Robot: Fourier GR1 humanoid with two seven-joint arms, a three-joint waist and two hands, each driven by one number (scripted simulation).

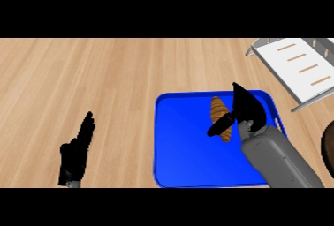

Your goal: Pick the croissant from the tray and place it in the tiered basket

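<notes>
A bright blue rectangular tray (189, 150) sits on a light tan wooden counter (85, 79) patterned with fine, darker grain streaks. On the tray lies a golden-brown croissant (218, 111) with darker brown ridged bands. Both robot hands, the left hand (77, 152) and the right hand (245, 108), are solid black; the right forearm (280, 163) is plain grey. A white tiered basket (300, 66) with a grey metal frame shows short tan stripes.

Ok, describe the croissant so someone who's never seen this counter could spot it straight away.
Find the blue tray in the middle of the wooden counter. In its upper middle part lies the croissant, a small golden-brown ridged pastry, long axis running up and down the view. It is the only food on the tray, with the right hand against it, thumb across its lower end.
</notes>
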